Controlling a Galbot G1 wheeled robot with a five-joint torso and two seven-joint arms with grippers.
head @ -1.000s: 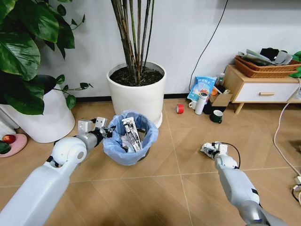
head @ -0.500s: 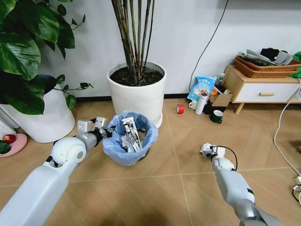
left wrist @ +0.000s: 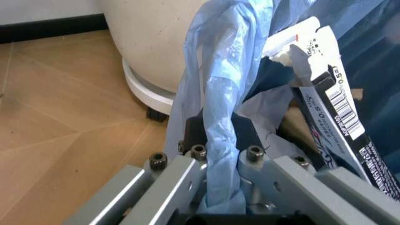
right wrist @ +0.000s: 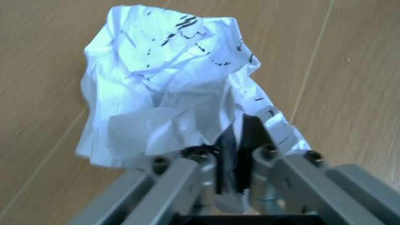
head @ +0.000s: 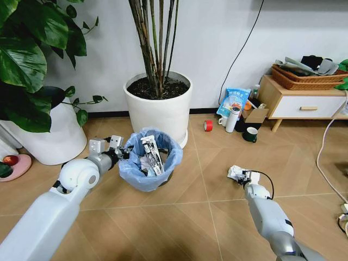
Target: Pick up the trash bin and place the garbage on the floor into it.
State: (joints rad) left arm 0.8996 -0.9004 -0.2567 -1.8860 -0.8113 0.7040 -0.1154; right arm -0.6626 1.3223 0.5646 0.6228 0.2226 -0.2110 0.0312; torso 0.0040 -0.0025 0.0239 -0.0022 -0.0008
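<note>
The trash bin [head: 148,173] is a small round bin lined with a crinkly light-blue bag, standing in front of the big white pot. My left gripper [head: 124,151] is shut on its near-left rim; in the left wrist view the blue bag [left wrist: 216,108] is pinched between the fingers [left wrist: 195,165]. A black-and-white wrapper [head: 151,155] [left wrist: 330,117] sticks up inside the bin. To the right of the bin, my right gripper [head: 240,175] is shut on a piece of garbage, a crumpled white paper [head: 234,172] [right wrist: 164,89], still lying on the floor.
A big white plant pot [head: 159,109] stands right behind the bin, another pot [head: 53,137] at the left. By the wall are a red roll [head: 207,125], a bottle [head: 232,118], a blue bag [head: 234,101] and a dark mug [head: 250,134]. A low cabinet [head: 304,103] and a cable [head: 323,157] are at the right.
My right gripper has come down a little and closed on the crumpled paper. The left arm and the bin have stayed put.
</note>
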